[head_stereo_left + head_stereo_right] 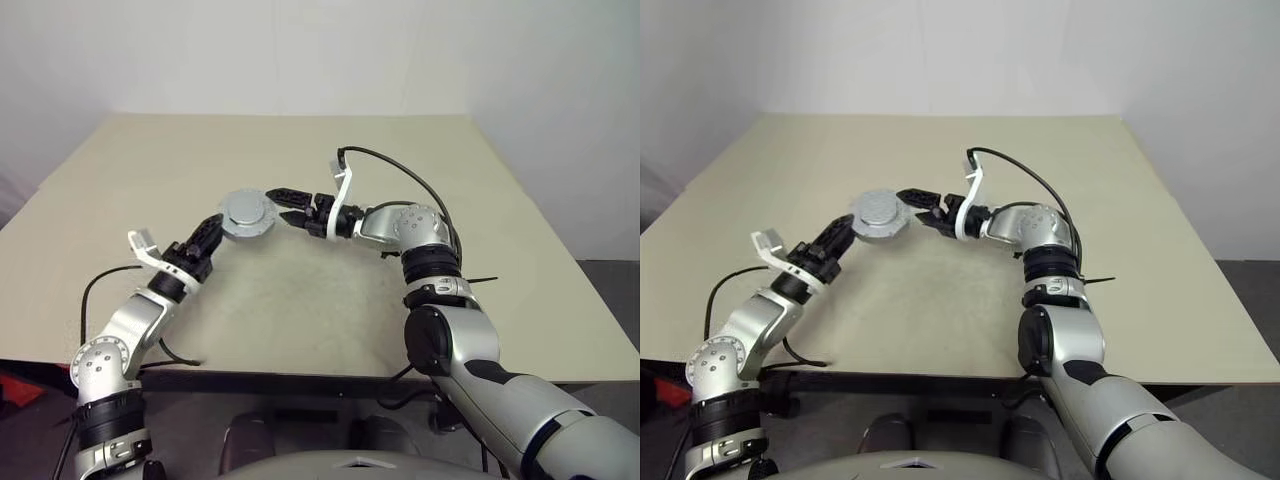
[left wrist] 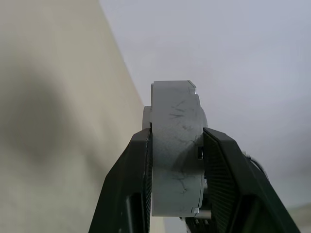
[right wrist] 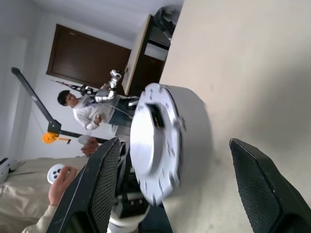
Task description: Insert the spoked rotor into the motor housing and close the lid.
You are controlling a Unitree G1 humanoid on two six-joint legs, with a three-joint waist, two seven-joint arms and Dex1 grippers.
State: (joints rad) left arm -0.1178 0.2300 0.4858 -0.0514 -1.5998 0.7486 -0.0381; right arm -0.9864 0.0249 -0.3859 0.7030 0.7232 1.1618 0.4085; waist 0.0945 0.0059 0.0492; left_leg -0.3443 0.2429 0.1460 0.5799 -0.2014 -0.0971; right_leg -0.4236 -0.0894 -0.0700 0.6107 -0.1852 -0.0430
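Note:
The motor housing (image 1: pixel 246 213) is a thick round grey body held well above the beige table (image 1: pixel 330 300). My left gripper (image 1: pixel 213 228) is shut on it, and in the left wrist view its black fingers (image 2: pixel 133 170) press both flat sides of the housing (image 2: pixel 176 155). The grey lid (image 3: pixel 150 145) lies flat against the housing's face. The spoked rotor is hidden. On the housing's other side my right gripper (image 1: pixel 280 206) points at it and stands open. Its fingers (image 3: pixel 104 179) flank the housing without touching it.
A black cable (image 1: pixel 400 165) loops over my right wrist. Another cable (image 1: pixel 110 275) trails off the table's front left edge. In the right wrist view a person (image 3: pixel 87 114) stands in the room beyond the table.

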